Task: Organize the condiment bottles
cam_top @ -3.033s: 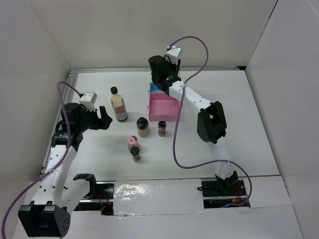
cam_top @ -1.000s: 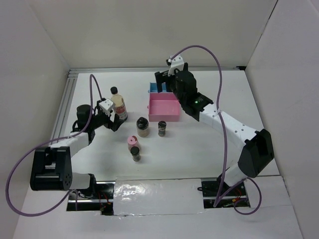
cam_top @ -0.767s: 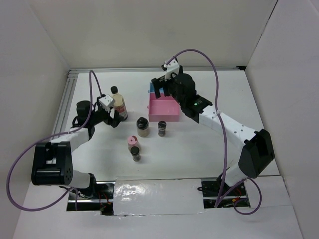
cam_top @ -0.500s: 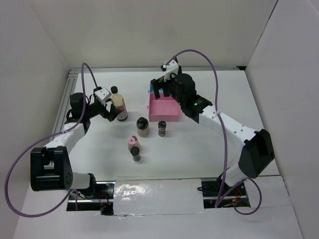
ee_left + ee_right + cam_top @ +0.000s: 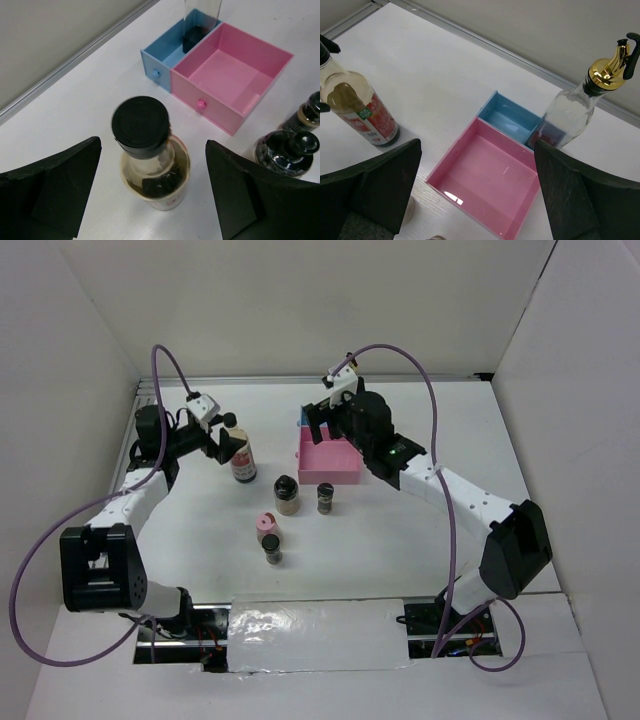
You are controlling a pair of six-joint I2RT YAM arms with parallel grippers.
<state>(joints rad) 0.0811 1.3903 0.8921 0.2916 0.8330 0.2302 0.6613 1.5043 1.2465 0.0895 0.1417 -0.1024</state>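
White table (image 5: 480, 450) bears two tall bottles (image 5: 243, 455) (image 5: 568, 114), four jars (image 5: 286, 494) (image 5: 325, 498) (image 5: 266, 527) (image 5: 272, 550), two trays (image 5: 330, 464) (image 5: 507, 118).

The left arm (image 5: 130, 505) and the right arm (image 5: 455, 490) are both built of white tubular links joined by chunky black joint housings. A purple cable (image 5: 385, 345) runs in a loose loop along each to a small white camera box (image 5: 203, 407) at the wrist. A tiny green light (image 5: 397, 449) glows on one black housing of the right arm, and the left hand (image 5: 226, 440) and right hand (image 5: 320, 420) are matte black, each with two broad, wedge-shaped fingers (image 5: 55, 190) that have flat, plain faces.
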